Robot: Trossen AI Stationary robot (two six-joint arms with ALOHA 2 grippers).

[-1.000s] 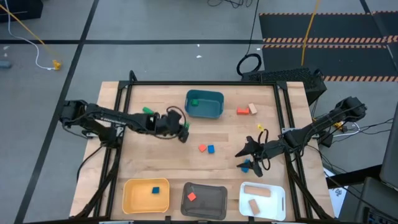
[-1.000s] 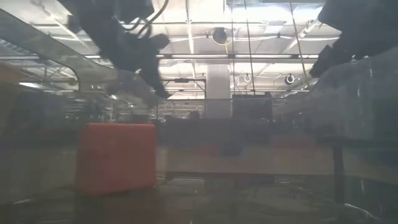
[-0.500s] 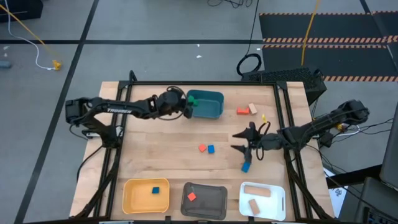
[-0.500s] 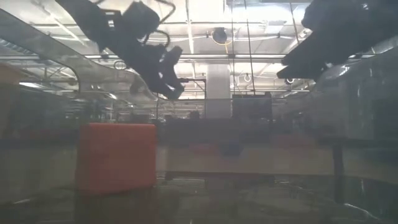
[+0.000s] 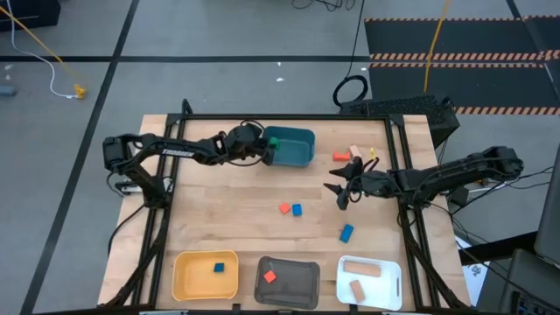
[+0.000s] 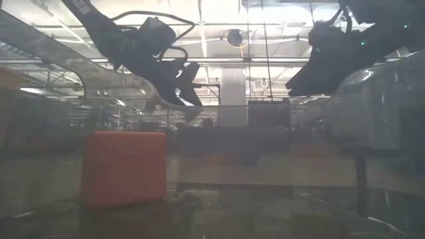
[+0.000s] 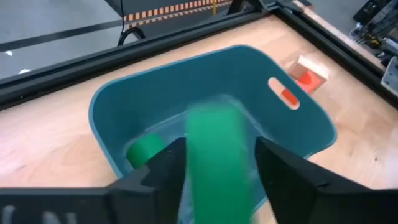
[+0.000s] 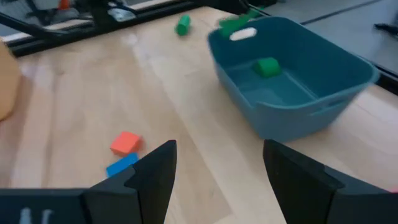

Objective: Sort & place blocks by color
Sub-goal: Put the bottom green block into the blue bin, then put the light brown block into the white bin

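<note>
A wooden counter [image 5: 219,227] seen from above carries four trays. The teal tray [image 5: 293,149] at twelve o'clock holds a green block [image 8: 267,66]; along the six o'clock edge, the yellow tray [image 5: 185,278] holds a blue block [image 5: 220,267], the grey tray [image 5: 297,282] a red block [image 5: 269,276], and the white tray [image 5: 385,282] two tan blocks [image 5: 361,268]. The left end effector [image 5: 265,154] hangs over the teal tray's rim, fingers parted, a green bar [image 7: 214,155] blurred between them; the left wrist view shows this. The right end effector [image 5: 341,191], at three o'clock, is spread wide and empty. Loose red and blue blocks [image 5: 290,209] lie mid-counter, touching or nearly so.
</note>
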